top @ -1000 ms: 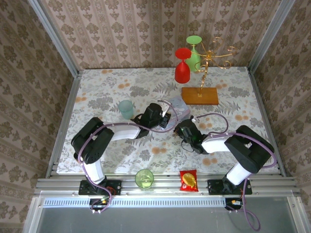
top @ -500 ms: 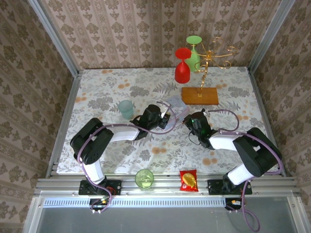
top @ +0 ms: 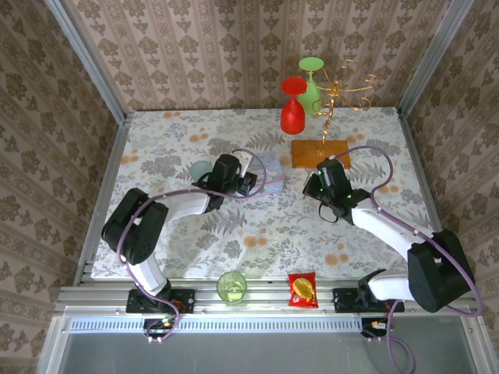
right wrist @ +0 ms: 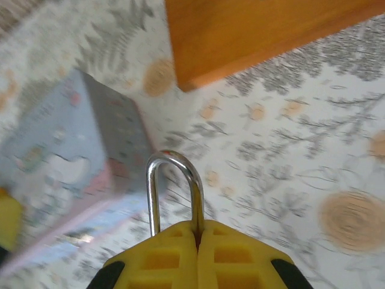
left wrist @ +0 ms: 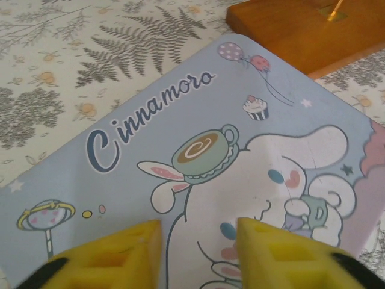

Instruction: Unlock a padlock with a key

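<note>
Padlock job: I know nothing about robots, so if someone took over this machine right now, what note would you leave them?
The left tool is open and holds nothing, hovering over the pale blue cartoon-printed box.
The right tool is shut on the tiny padlock. The thin silvery U-shaped shackle pokes out and the body is hidden. It is held above the floral tablecloth, near the orange-brown wooden base.
Done: padlock picked up.
Left: the key, if it still has to be inserted and turned (I cannot tell where it is, or whether that is already done), then set the padlock down, draw the arms back.
</note>
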### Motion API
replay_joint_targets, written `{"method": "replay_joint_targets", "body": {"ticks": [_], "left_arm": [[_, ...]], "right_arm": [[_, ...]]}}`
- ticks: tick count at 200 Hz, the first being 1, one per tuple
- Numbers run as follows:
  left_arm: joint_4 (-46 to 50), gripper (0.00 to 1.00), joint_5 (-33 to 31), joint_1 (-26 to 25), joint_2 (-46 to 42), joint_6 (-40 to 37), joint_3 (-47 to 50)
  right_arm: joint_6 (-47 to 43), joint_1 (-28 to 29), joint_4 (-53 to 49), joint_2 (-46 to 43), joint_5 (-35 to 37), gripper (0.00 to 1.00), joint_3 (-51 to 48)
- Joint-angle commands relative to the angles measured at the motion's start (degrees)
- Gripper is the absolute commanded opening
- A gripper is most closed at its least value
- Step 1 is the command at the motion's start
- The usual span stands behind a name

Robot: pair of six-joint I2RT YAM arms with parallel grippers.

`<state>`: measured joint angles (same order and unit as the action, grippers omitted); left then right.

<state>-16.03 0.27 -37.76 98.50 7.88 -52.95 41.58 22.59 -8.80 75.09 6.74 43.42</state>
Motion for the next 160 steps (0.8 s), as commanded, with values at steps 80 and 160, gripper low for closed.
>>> {"method": "replay_joint_targets", "body": {"ticks": [80, 160], "left_arm": [[4.32, 0.51, 3.82, 0.85, -20.66, 9.08, 7.86], [8.82, 0.51, 5.70, 0.75, -32.96, 14.02, 16.35]], "right_arm": [[-13.72, -0.32, -37.48, -2.94, 9.68, 0.00, 5.72], [-7.93, 0.79, -20.22, 9.60, 1.69, 0.00, 2.55]]}}
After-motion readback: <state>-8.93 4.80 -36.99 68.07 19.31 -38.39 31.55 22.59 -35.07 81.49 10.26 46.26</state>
